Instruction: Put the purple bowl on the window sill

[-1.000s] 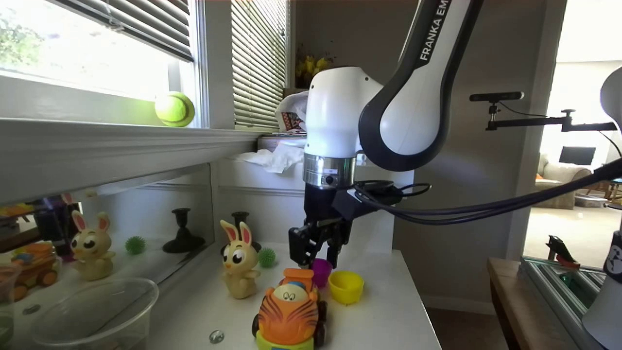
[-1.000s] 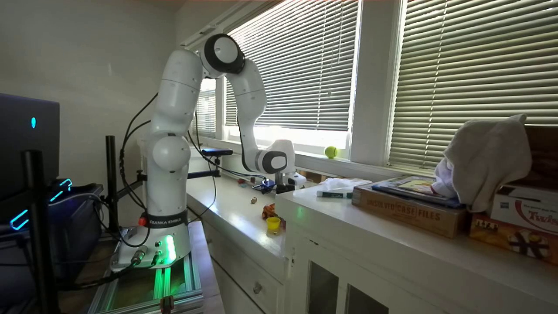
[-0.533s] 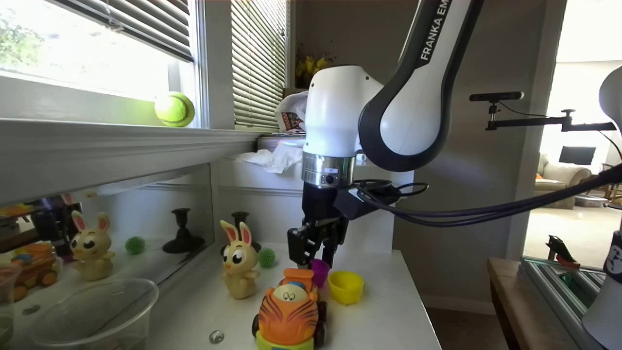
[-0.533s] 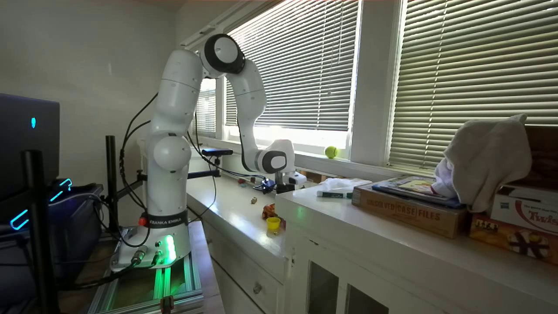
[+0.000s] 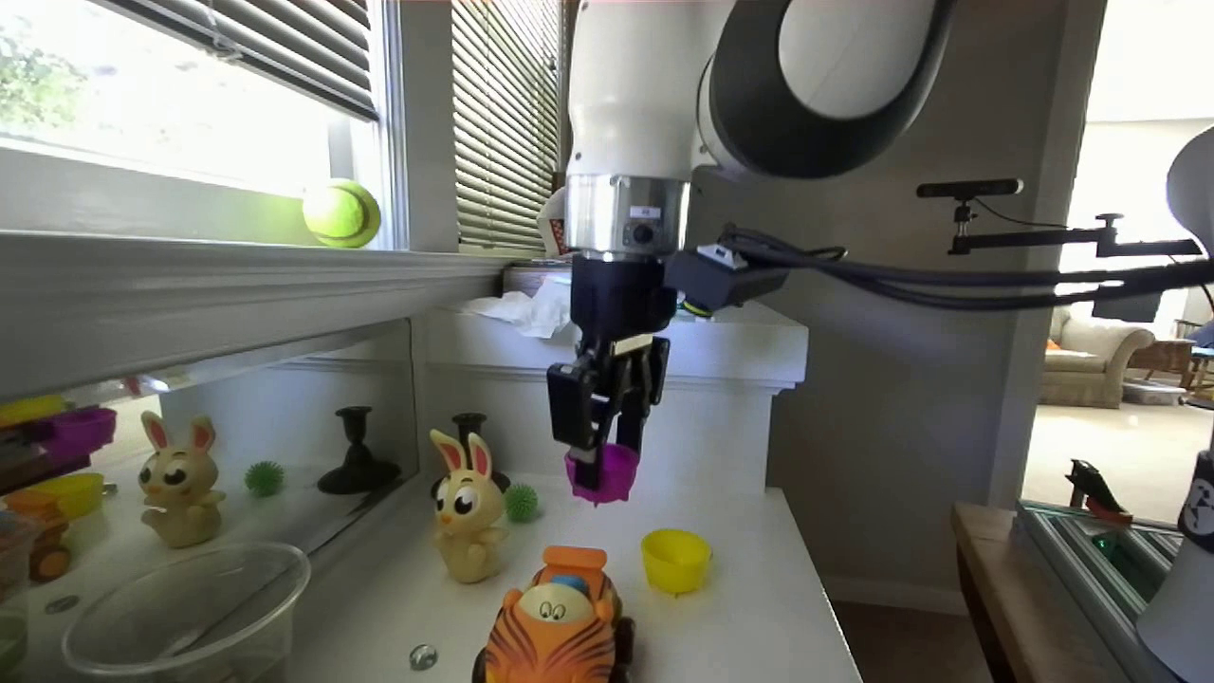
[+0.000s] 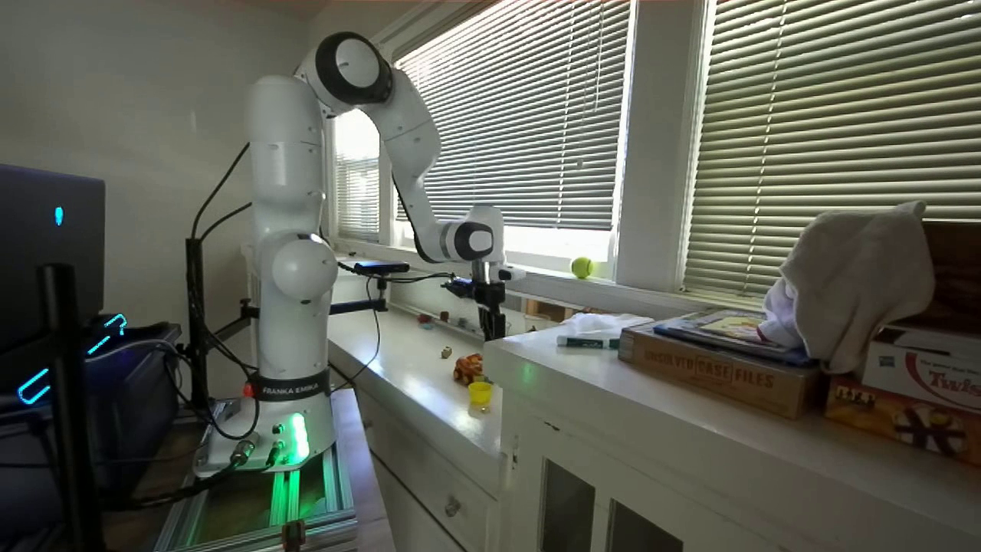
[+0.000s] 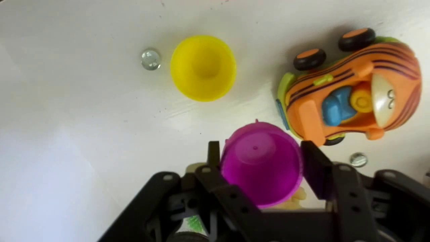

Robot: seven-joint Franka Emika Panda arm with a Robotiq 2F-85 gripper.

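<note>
The purple bowl (image 7: 262,168) is held between the two fingers of my gripper (image 7: 263,153), one finger on each side. In the wrist view its open side faces the camera and it is somewhat tilted. In an exterior view the bowl (image 5: 618,474) hangs in the air above the white counter, clear of it, with the gripper (image 5: 609,457) around it. The gripper (image 6: 493,326) also shows in an exterior view where the bowl is hidden behind the white block. The window sill (image 5: 237,294) runs along the window, higher than the bowl; it also shows in an exterior view (image 6: 636,296).
A tennis ball (image 5: 341,214) sits on the sill. On the counter are an orange toy car (image 5: 555,621), a yellow bowl (image 5: 675,562), a rabbit figure (image 5: 469,522), a green spiky ball (image 5: 521,503) and a clear cup (image 5: 190,617). A white block (image 5: 740,351) stands behind the gripper.
The gripper has risen from the counter with the purple bowl between its fingers. The toy car has shifted slightly away from where the bowl stood.
</note>
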